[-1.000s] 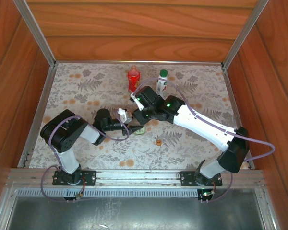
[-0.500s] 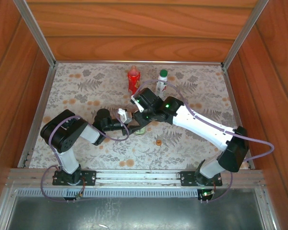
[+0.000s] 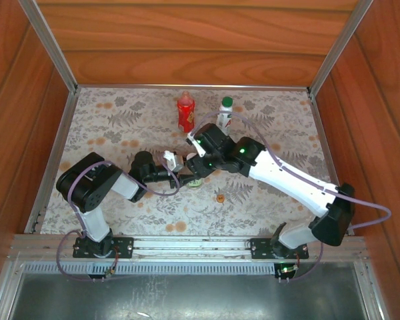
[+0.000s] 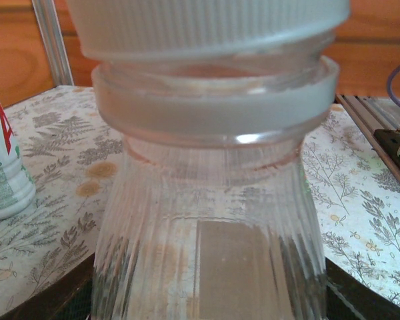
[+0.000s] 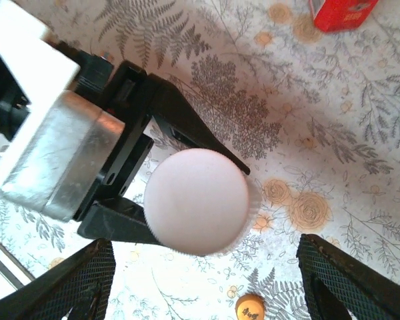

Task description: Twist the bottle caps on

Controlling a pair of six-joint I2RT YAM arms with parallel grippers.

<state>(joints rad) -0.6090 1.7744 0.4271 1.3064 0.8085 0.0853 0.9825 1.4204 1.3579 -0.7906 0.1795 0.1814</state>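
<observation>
My left gripper [image 4: 210, 297] is shut on the clear ribbed bottle [image 4: 207, 227], holding it upright on the table; its dark fingers [image 4: 43, 293] show at the bottle's sides. A white cap [image 5: 197, 200] sits on the bottle's neck. My right gripper [image 5: 205, 243] hangs open directly above it, with both mesh-padded fingers [image 5: 73, 283] well clear of the cap. An orange-red cap [image 5: 251, 308] lies loose on the table just beside the bottle. The red bottle [image 3: 185, 111] and the white bottle [image 3: 224, 117] with a green cap [image 3: 227, 102] stand at the back.
The floral table [image 3: 120, 127] is boxed in by wooden walls and metal rails [image 3: 53, 140]. The two wrists crowd together near the table's middle [image 3: 187, 163]. Open floor lies to the left and the right of them.
The right arm's elbow has swung out to the right and toward the near edge, and its wrist has turned slightly above the bottle. The left arm and the bottle have stayed put.
</observation>
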